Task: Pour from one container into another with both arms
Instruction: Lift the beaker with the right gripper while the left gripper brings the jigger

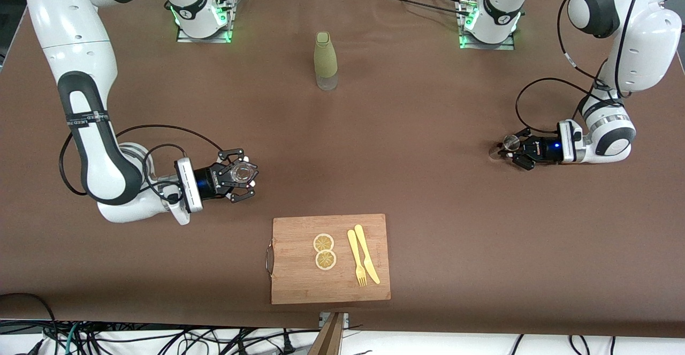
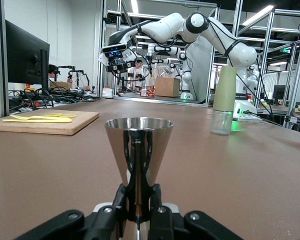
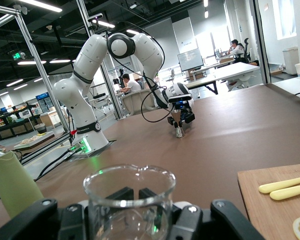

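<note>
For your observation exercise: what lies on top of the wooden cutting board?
On the cutting board lie two lemon slices, a yellow fork and a yellow knife. What these cover cannot be seen.

Brown table (image 1: 428, 183): green-sleeved bottle (image 1: 325, 60), wooden cutting board (image 1: 330, 258) on it.

The metal cup's (image 2: 138, 150) base sits hidden inside the left end effector (image 2: 138, 212); the glass beaker's (image 3: 129, 200) bottom is cut off.

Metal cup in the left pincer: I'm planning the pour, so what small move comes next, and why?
Probably lift the metal cup toward the glass beaker. Each pincer, left and right, grips its vessel, the left low over the table and the right higher up, wide apart.
</note>
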`<action>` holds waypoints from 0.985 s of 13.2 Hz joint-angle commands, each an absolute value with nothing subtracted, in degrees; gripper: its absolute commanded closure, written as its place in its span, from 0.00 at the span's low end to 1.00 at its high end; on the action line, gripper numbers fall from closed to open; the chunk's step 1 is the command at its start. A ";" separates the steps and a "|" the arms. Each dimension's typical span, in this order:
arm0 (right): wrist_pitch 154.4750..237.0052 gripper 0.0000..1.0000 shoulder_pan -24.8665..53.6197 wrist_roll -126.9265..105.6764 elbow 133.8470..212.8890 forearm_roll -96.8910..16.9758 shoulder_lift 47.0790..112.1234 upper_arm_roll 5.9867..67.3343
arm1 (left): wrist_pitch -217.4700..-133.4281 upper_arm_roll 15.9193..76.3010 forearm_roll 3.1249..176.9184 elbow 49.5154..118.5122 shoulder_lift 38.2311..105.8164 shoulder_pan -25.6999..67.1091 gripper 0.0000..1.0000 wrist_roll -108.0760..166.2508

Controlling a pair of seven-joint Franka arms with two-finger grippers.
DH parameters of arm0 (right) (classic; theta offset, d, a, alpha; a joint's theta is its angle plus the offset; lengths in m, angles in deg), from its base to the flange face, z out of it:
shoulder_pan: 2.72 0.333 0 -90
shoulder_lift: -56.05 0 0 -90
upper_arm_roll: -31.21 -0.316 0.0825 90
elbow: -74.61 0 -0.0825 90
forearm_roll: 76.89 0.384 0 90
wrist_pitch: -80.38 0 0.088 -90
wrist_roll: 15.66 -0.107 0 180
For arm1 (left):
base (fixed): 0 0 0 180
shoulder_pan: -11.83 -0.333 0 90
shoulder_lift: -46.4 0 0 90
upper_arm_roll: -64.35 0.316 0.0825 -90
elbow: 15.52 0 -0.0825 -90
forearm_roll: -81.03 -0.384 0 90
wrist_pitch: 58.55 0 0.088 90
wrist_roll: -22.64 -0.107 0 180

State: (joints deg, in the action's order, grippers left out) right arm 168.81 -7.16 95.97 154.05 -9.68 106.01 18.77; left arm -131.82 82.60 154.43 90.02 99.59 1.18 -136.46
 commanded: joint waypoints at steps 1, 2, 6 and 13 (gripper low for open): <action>168.27 1.00 -7.29 94.65 153.89 -8.95 105.01 18.56 | -132.91 82.45 157.40 92.58 98.17 1.37 1.00 -151.45; 168.27 1.00 -7.21 94.47 153.89 -9.13 104.13 18.56 | -132.91 82.37 158.10 92.67 98.08 1.37 1.00 -151.47; 168.88 1.00 -4.76 91.14 153.89 -12.98 100.18 18.64 | -133.52 82.28 160.39 92.50 95.80 3.82 1.00 -146.92; 180.64 1.00 2.63 82.70 153.89 -15.54 97.27 18.56 | -143.44 78.60 172.86 91.70 93.95 16.39 1.00 -136.11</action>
State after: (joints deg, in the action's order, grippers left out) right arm 177.57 1.19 85.15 153.31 -15.12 98.06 18.50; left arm -140.13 80.31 170.26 89.91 95.46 14.56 -133.04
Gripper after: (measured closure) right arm 0.872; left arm 0.793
